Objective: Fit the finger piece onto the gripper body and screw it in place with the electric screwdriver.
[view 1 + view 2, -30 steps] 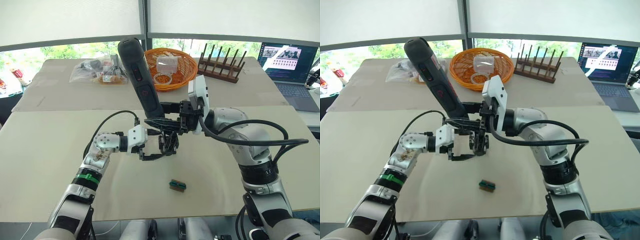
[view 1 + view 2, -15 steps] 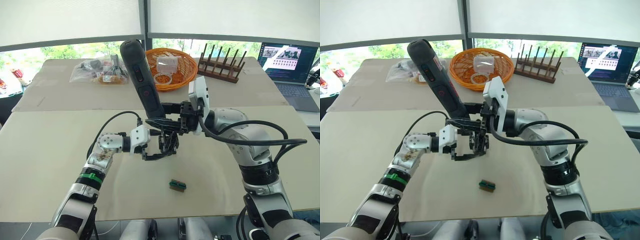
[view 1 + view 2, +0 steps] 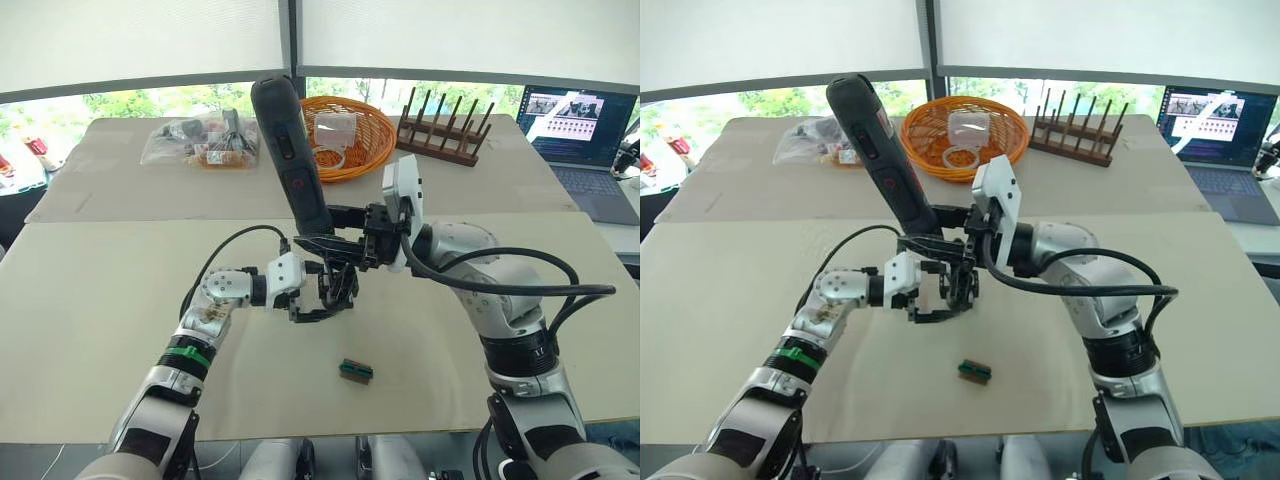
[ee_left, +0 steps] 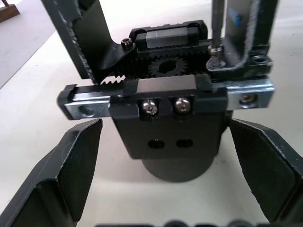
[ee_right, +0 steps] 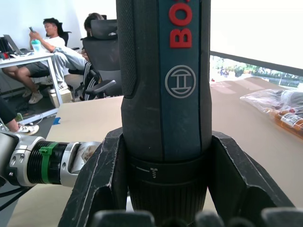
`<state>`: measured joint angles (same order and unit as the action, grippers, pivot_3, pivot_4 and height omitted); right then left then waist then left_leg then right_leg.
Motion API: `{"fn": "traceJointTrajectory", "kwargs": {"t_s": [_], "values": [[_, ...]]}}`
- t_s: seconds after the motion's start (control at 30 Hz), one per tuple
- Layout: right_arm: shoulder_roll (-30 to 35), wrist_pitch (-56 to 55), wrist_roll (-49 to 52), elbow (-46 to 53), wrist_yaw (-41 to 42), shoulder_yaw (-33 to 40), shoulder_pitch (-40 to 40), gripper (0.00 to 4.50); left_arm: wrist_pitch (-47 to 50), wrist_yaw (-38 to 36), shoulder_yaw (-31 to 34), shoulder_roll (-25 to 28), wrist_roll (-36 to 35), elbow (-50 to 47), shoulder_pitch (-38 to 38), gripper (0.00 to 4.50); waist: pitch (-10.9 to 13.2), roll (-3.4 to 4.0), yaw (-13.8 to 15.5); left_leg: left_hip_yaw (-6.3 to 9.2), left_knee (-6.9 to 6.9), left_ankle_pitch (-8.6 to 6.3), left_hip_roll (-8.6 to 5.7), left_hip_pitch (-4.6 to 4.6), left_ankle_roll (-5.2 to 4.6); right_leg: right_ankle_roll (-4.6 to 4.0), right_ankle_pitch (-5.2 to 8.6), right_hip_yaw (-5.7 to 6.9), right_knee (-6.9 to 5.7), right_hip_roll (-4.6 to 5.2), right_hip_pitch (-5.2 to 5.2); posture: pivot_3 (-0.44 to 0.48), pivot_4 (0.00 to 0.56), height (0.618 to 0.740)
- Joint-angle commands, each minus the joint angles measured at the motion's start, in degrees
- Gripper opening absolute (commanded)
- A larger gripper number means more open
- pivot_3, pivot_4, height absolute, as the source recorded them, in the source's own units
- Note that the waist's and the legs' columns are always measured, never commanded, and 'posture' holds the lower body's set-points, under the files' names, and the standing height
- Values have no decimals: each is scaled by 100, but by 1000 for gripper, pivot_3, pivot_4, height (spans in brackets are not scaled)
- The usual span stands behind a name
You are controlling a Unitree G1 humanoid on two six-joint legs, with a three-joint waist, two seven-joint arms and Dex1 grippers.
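1. The black pen-shaped electric screwdriver with red markings [image 3: 292, 160] stands tilted over the middle of the beige table [image 3: 90, 300], its butt end leaning up and away toward the robot's left. The right gripper [image 3: 335, 235] has both black fingers clamped on the lower part of its barrel; the right wrist view shows a finger pressed against each side of the barrel [image 5: 163, 94].
2. The small black chunky gripper body on its round base [image 4: 170, 123] stands on the table directly below the screwdriver. In the left wrist view its toothed racks and central gear face up, and two silver screw heads sit in its front plate.
3. The thin metal bit [image 4: 217, 23] comes down onto a screw at one end of the body's upper rail (contact with the screw head seems likely but cannot be confirmed).
4. The left gripper [image 4: 165, 161] has its jaws spread, one finger on each side of the body's base, both apart from it.
5. The black tapered finger piece [image 4: 87, 35] stands upright on the body at the rail's other end.
6. A small green-brown rectangular block [image 3: 355, 370] lies on the table nearer the robot, well apart from the body.
7. At the far side stand an orange woven basket [image 3: 375, 135], a dark wooden peg rack [image 3: 440, 135] and an open laptop [image 3: 580, 125].
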<state>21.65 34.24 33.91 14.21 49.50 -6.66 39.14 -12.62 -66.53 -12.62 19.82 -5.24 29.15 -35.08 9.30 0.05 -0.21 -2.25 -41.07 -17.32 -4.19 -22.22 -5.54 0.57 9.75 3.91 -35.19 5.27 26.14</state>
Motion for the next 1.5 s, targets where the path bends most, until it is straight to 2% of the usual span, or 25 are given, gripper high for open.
{"fn": "traceJointTrajectory", "kwargs": {"t_s": [0.03, 0.23, 0.3, 0.4, 0.47, 0.67, 0.93, 1.23, 1.5], "values": [[-17, -190, 55, 268, -93, 219, -72, 1909, -167, 173, -29, -124, 79, 31, -148, 4500, 0, 0, 6, 0, 0, 0, 0, 0, 0, 0, 0, 0, 0, 0, 0, 0, 150, 740], [-26, -224, 52, 387, -187, 238, -175, 1909, -216, 251, 5, -231, 83, 163, -196, 4500, 0, -1, 12, 0, -1, 0, 0, 0, 0, 0, 0, -2, -1, 1, 1, 0, 150, 740], [-38, -249, 54, 408, -222, 251, -201, 1909, -230, 219, 10, -230, 62, 185, -195, 3982, 0, -1, 15, 0, -1, 0, 0, 0, 0, 0, 0, -2, 0, 1, 1, 0, 150, 740], [-100, -332, 123, 448, -291, 320, -285, 1909, -248, 180, 9, -206, 70, 257, -219, 2788, 0, -1, 19, 0, -5, 0, 0, 0, 0, 0, 0, -3, 0, 2, 0, 0, 150, 740], [-131, -395, 153, 513, -290, 350, -402, 1909, -248, 172, 10, -196, 70, 306, -246, 2305, -1, -1, 20, 0, -6, 0, 0, -1, -1, 0, 0, -3, 0, 1, 1, 0, 150, 740], [-106, -639, -13, 632, -206, 221, -841, 1909, -227, 149, 19, -163, 82, 395, -322, 2308, -2, -2, 23, 0, -6, 0, 0, 1, -1, 0, 0, -5, 1, 1, 1, 0, 150, 740], [-208, -1086, -143, 571, -170, 220, -876, 1909, 158, 139, 85, -161, 3, 571, -390, 2308, -2, -3, 23, 0, -8, 0, 0, 2, -1, 0, 0, -7, 0, 1, 1, 0, 150, 740], [-343, -1370, -313, 236, -160, 150, -889, 1909, 909, 81, 90, -173, -247, 237, -329, 2308, -2, -3, 23, 0, -12, 0, 0, 2, -2, 0, 0, -10, -2, 1, 1, 0, 150, 740], [-406, -1289, -517, -165, -349, 32, -997, 1909, 975, 69, 69, -130, -204, 119, -247, 2308, -16, -13, 16, 0, -10, 0, 1, 7, -2, -1, 0, -13, -3, 0, 0, 0, 150, 740]]}}
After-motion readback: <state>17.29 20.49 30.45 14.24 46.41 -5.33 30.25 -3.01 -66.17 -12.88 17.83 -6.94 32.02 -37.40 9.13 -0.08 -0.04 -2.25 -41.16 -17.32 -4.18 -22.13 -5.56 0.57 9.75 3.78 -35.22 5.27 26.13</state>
